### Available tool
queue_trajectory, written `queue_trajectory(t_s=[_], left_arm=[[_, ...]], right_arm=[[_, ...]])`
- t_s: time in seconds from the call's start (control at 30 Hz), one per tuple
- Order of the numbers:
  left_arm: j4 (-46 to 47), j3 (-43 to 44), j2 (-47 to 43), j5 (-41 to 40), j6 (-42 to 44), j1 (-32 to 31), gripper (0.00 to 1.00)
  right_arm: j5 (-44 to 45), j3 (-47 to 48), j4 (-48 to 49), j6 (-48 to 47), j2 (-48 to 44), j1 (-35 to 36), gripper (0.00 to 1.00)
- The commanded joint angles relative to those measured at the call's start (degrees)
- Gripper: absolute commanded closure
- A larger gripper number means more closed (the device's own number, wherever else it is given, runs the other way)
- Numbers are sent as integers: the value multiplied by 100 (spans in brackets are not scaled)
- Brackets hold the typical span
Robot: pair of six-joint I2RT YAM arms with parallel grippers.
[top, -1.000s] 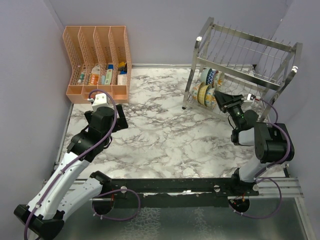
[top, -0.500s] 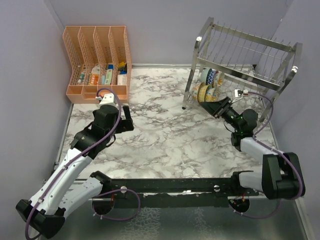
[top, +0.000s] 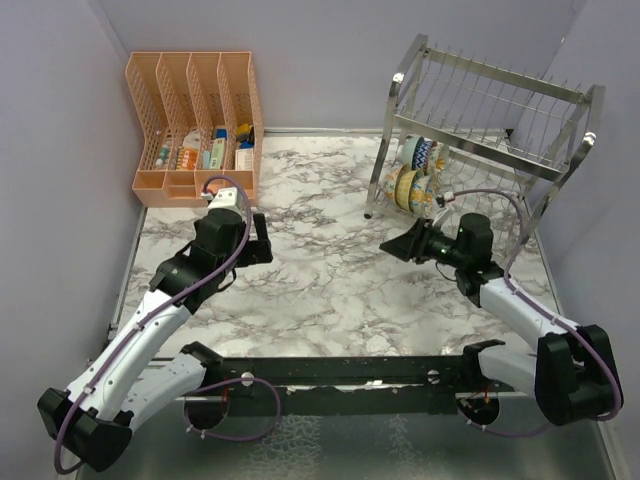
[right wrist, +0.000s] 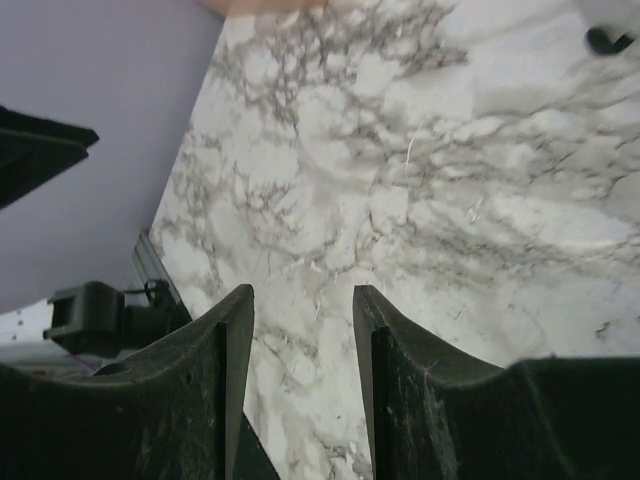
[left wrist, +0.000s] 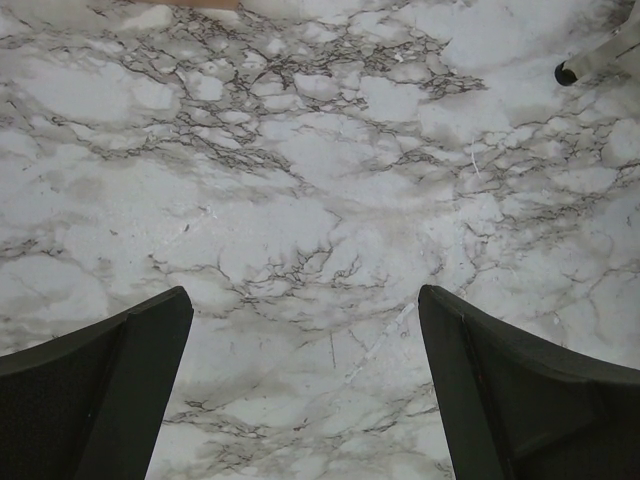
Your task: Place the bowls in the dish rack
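Patterned bowls [top: 412, 172] racked on edge in lower tier of dish rack [top: 490, 100], far right. Left gripper [left wrist: 303, 300] empty, jaws wide apart; right gripper [right wrist: 302, 292] empty, jaws narrowly apart. Probably rigid, glazed-slippery, chippable; best pinched across rim.

A peach plastic mesh organizer [top: 195, 125] stands at the far left of the tabletop [top: 320, 270], backed against the lavender wall [top: 300, 50]. It has four upright slots side by side. Small colourful cartons and bottles [top: 205, 153] sit low in the slots; their labels are too small to read. The tabletop is white marble with grey veining, and both wrist views show the same veined surface [left wrist: 320, 200] [right wrist: 430, 200] close up. At the near edge, a dull textured metal surface [top: 400, 445] lies below the tabletop.
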Motion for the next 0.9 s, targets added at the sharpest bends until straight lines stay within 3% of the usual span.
queue_trajectory(t_s=[0.0,0.1,0.23,0.3,0.33,0.37,0.4,0.7,0.87], left_arm=[[311,-255,61,254,91,42,1],[422,-394,125,262,99,39,1],[442,-494,195,241,99,37,1],[475,-548,173,260,98,42,1],[506,-590,163,273,95,42,1],[546,-628,130,288,94,42,1],[583,-663,104,307,92,42,1],[845,-865,18,383,-79,37,1],[478,-662,144,-407,-778,35,1]], right_arm=[[693,214,-951,-941,109,964,55],[1516,395,-1234,-1171,248,1979,54],[2141,689,-1551,-1492,399,2553,50],[2167,826,-1686,-1658,421,2614,36],[2159,879,-1746,-1745,422,2625,24],[2176,916,-1796,-1815,415,2627,4],[2194,945,-1851,-1854,402,2627,0],[2257,721,-1735,-1839,46,2632,1],[2308,799,-1817,-1810,230,2632,1]])
